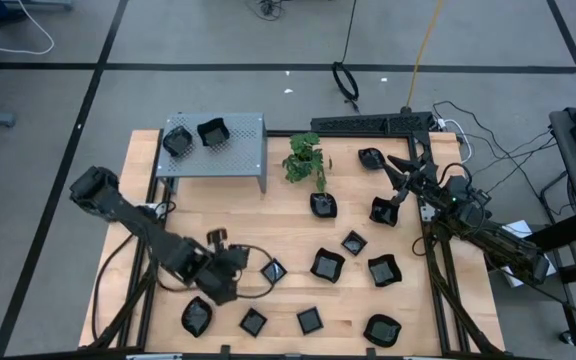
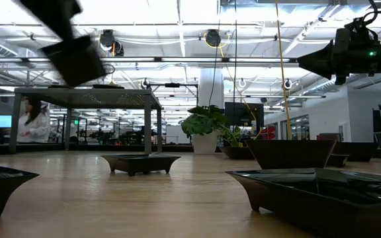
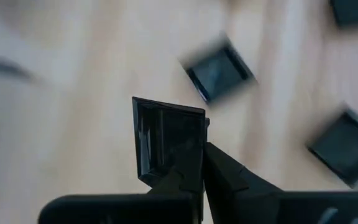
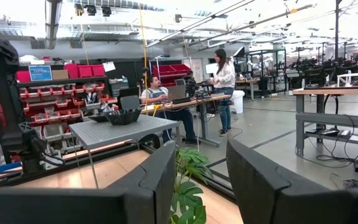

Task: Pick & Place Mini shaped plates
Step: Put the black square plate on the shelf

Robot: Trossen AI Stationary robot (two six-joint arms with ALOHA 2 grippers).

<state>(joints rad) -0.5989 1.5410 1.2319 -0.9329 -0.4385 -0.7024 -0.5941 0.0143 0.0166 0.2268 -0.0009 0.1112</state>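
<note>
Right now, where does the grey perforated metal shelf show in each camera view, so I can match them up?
High view: the grey perforated metal shelf sits at the upper left of the wooden table.
Low view: left of centre, standing on thin legs.
Left wrist view: not in it.
Right wrist view: left of centre, its flat top showing.
Shared landmark: the small green potted plant beside the shelf, in those three views.

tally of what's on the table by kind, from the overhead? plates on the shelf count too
black mini plates: 13 (2 on the shelf, 11 lower down)
green potted plant: 1
grey perforated shelf: 1
total: 15
</note>
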